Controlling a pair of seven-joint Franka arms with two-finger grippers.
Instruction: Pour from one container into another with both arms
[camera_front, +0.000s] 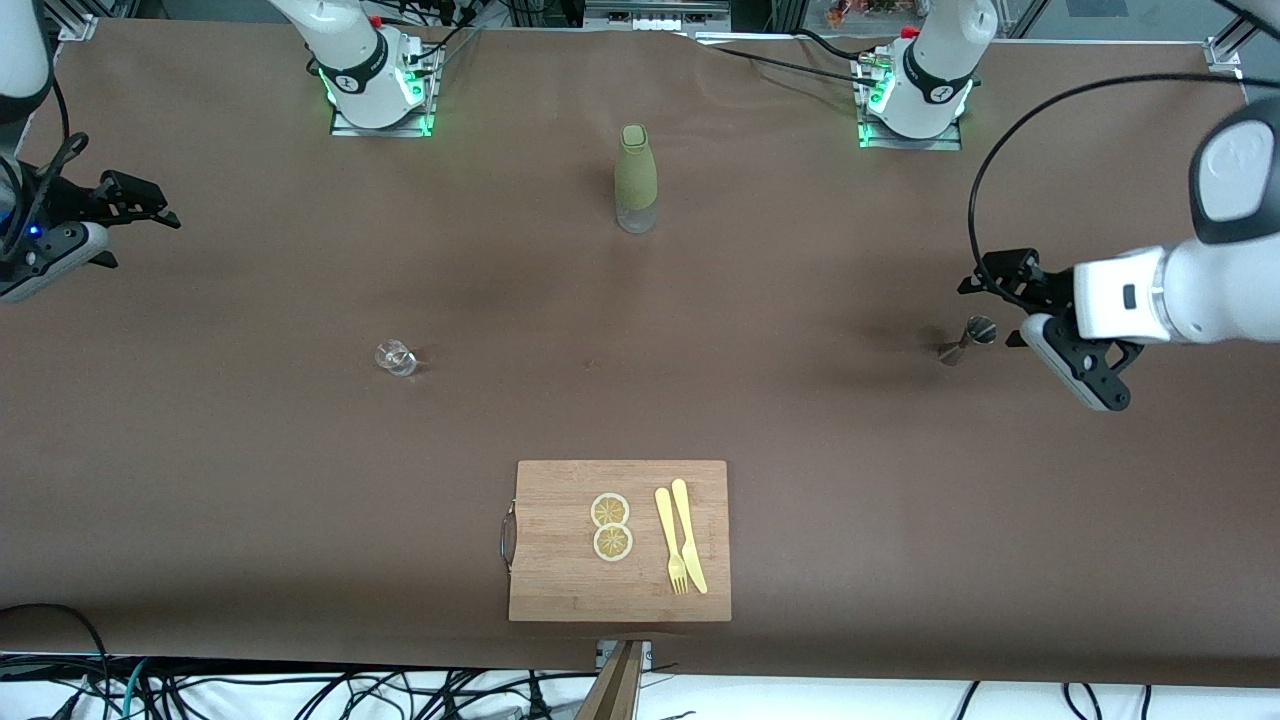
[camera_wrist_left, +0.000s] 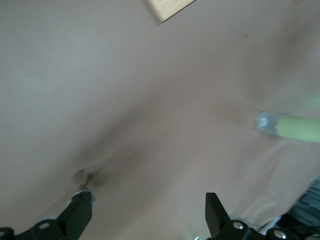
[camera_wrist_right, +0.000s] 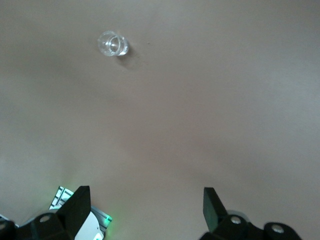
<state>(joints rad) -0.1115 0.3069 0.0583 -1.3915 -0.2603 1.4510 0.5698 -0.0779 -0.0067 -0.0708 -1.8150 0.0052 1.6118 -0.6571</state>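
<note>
Jigger (camera_front: 968, 338): stands upright on the table toward the left arm's end, below the left gripper, so it reads as the vessel that arm would tip.
Glass (camera_front: 396, 357): small and clear, upright toward the right arm's end, well apart from the jigger; whether either holds liquid I cannot tell.
Left gripper (camera_front: 1003, 312): high above the jigger, jaws spread wide on nothing.
Right gripper (camera_front: 140, 208): up over the table's edge at its own end, jaws wide apart and empty, moving.
Stage: fits either before or after a pour.
Bottle (camera_front: 635, 180): upright between the bases.
Cutting board (camera_front: 620, 540): nearest the camera, with lemon slices (camera_front: 611, 526), fork (camera_front: 669, 540) and knife (camera_front: 689, 535).
</note>
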